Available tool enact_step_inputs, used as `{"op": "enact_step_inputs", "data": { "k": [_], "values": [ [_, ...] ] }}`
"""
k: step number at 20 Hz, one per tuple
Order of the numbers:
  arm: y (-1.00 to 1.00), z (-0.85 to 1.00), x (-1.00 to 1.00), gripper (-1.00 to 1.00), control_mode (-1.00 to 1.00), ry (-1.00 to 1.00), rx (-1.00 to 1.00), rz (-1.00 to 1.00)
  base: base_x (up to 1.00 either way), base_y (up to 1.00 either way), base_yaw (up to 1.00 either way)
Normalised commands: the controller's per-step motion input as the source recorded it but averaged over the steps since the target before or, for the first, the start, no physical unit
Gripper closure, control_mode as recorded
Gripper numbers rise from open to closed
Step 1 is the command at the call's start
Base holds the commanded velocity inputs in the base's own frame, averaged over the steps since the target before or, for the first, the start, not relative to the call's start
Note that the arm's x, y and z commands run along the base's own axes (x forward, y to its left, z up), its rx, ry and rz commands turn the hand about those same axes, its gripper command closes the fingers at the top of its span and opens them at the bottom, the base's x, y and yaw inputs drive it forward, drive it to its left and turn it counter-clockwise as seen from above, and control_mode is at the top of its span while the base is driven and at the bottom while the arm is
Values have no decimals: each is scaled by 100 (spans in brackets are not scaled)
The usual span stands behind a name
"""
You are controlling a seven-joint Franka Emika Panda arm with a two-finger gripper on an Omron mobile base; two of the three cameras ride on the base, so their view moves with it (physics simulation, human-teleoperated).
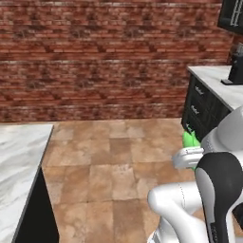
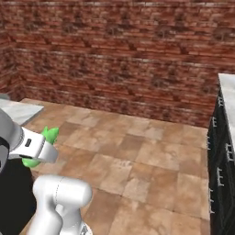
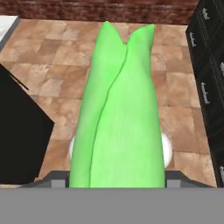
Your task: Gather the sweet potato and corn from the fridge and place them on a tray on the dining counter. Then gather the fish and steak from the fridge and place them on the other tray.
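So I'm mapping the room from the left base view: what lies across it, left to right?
Dining counter → open tiled floor → corn in the gripper → black cabinets with a marble top.

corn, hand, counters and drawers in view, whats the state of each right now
corn: held in the hand, up over the tiled floor, husk tips pointing away from the hand
hand: shut on the corn, carried in the air
dining counter: the white marble part in view is bare, no tray on it
black cabinets: drawers shut
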Motion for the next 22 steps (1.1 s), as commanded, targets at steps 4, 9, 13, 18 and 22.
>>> {"op": "enact_step_inputs", "data": {
  "k": [4,9,13,18,22],
  "values": [
    [0,0,0,100,100,0,0,0,74,-55,30],
    [0,0,0,100,100,0,0,0,81,-48,28],
    [0,0,0,100,100,0,0,0,84,-42,29],
    [0,0,0,100,100,0,0,0,86,-38,30],
    [0,0,0,100,100,0,0,0,90,-37,31]
  ]
}}
